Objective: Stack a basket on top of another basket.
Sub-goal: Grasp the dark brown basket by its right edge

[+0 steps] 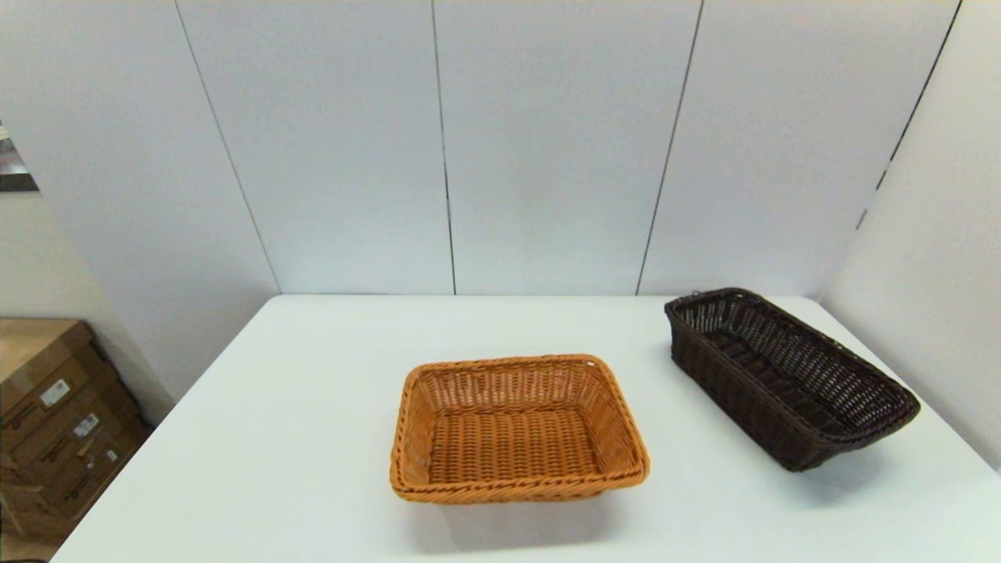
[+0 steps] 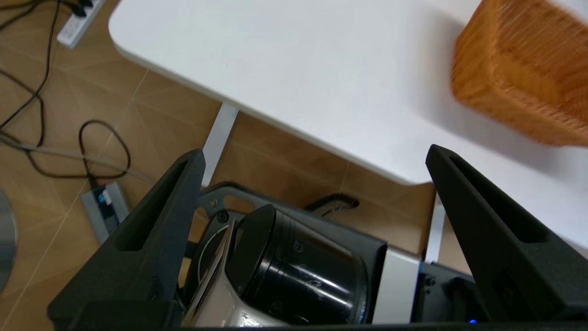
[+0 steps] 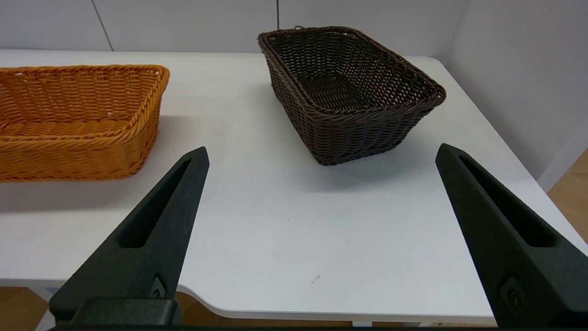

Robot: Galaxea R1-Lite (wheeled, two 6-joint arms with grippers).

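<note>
The dark brown basket rests on the white table at the right, turned at an angle, and it also faces my right wrist camera as the dark brown basket. The orange-tan basket sits at the table's middle near the front; part of this orange-tan basket shows in the right wrist view and a corner of the orange-tan basket in the left wrist view. My right gripper is open, held off the table's front edge, empty. My left gripper is open and empty, raised beside the table's corner. Neither arm shows in the head view.
The white table is backed by grey wall panels, with a wall close on the right. Cardboard boxes stand on the floor at the left. Cables and a power strip lie on the floor below the table edge.
</note>
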